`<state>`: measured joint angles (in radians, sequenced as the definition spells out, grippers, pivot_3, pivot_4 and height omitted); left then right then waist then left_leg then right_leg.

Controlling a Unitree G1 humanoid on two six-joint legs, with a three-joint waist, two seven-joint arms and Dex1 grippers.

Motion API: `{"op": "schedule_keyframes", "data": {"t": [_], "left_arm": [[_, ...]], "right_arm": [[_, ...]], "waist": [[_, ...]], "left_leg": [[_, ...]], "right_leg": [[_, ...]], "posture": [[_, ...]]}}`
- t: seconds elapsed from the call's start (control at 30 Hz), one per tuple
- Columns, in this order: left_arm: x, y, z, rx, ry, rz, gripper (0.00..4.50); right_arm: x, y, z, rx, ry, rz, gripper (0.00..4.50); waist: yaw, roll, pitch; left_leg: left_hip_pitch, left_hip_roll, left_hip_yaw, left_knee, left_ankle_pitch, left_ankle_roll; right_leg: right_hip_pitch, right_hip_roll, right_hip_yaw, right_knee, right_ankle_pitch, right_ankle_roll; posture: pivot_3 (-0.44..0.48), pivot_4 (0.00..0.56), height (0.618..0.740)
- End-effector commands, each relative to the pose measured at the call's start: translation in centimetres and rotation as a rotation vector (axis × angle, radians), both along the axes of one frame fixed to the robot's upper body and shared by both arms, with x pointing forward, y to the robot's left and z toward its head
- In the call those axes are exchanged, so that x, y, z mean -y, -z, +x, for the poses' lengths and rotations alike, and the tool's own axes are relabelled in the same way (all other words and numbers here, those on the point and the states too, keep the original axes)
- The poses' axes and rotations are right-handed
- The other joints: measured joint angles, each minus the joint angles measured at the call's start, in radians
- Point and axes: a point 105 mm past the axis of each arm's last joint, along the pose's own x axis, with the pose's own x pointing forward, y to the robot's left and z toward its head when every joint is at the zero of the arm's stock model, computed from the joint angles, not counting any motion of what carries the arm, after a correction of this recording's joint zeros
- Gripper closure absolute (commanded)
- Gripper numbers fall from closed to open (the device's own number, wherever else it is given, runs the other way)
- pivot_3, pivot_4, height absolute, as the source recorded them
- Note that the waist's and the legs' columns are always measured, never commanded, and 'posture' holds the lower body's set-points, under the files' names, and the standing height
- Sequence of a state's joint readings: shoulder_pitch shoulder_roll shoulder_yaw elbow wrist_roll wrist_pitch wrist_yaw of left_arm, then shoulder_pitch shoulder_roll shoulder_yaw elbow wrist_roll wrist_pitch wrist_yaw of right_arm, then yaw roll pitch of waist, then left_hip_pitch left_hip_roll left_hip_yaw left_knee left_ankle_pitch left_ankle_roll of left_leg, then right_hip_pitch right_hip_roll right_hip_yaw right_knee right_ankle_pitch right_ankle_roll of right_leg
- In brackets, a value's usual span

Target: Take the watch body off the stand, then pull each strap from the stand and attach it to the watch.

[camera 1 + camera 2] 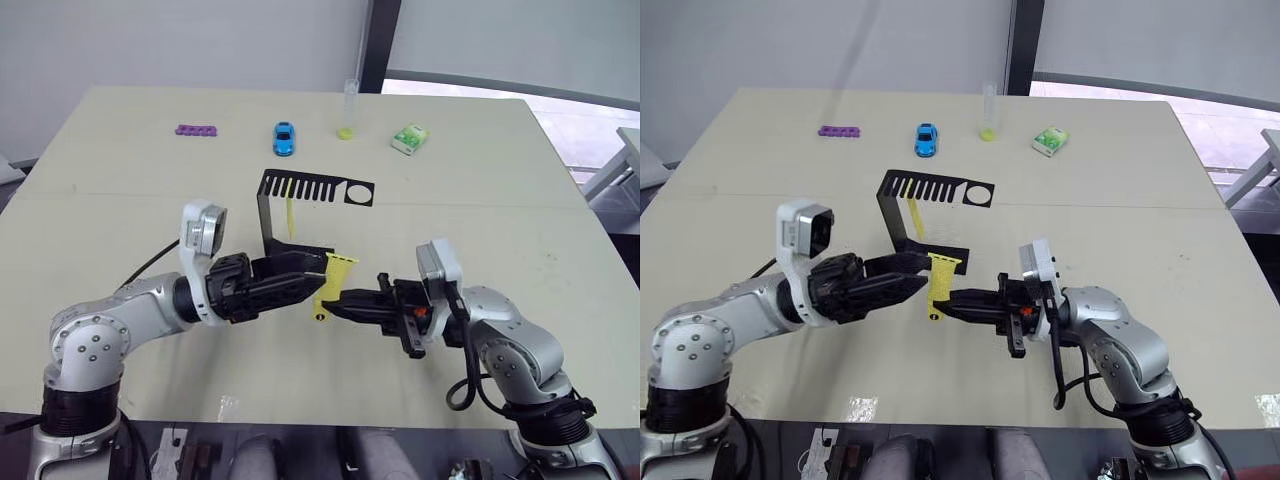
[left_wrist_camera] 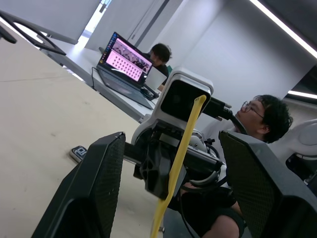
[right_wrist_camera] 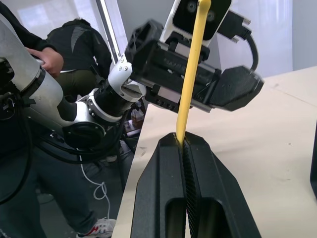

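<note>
The black stand (image 1: pixel 268 208) sits mid-table, its slotted top plate (image 1: pixel 318 189) facing right. One yellow strap (image 1: pixel 290 216) still hangs from a slot. My right gripper (image 1: pixel 331 301) is shut on the lower end of the other yellow strap (image 1: pixel 338 272), which stands up from its closed fingers (image 3: pixel 163 163). My left gripper (image 1: pixel 318 272) is open just in front of the stand's base. Its fingers (image 2: pixel 94 188) flank the held strap (image 2: pixel 183 144) without touching it. The watch body is hidden.
Along the table's far edge lie a purple bar (image 1: pixel 197 130), a blue toy car (image 1: pixel 285 138), a clear tube (image 1: pixel 348 108) and a green-white packet (image 1: pixel 410 138). A person (image 2: pixel 260 116) sits beyond the table's right side near a laptop (image 2: pixel 126 57); another person (image 3: pixel 79 49) stands beyond its left side.
</note>
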<state>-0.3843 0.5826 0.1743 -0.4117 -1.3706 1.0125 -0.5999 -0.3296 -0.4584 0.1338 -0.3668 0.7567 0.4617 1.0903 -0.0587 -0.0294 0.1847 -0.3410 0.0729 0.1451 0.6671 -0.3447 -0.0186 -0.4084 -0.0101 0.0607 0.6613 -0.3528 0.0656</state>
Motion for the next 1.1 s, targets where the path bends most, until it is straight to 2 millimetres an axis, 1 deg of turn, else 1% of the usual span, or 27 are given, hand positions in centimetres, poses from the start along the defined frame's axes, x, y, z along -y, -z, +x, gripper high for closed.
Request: {"op": "schedule_keyframes", "data": {"t": [0.03,1.1], "left_arm": [[0.28,-0.74,0.0,0.03,0.011,-0.03,1.22],[1.12,-0.15,-0.01,0.017,0.022,-0.047,1.22]], "right_arm": [[-0.33,-0.86,-0.69,0.033,-0.028,0.021,4.5],[-0.73,-0.78,-0.46,0.035,-0.012,0.013,4.5]], "waist": [[-0.001,0.0,0.0],[0.0,0.0,0.0]], "left_leg": [[0.0,0.0,0.0,0.0,0.0,0.0],[0.0,0.0,0.0,0.0,0.0,0.0]], "right_leg": [[0.0,0.0,0.0,0.0,0.0,0.0],[0.0,0.0,0.0,0.0,0.0,0.0]], "posture": [[0.0,0.15,0.74],[0.0,0.15,0.74]]}}
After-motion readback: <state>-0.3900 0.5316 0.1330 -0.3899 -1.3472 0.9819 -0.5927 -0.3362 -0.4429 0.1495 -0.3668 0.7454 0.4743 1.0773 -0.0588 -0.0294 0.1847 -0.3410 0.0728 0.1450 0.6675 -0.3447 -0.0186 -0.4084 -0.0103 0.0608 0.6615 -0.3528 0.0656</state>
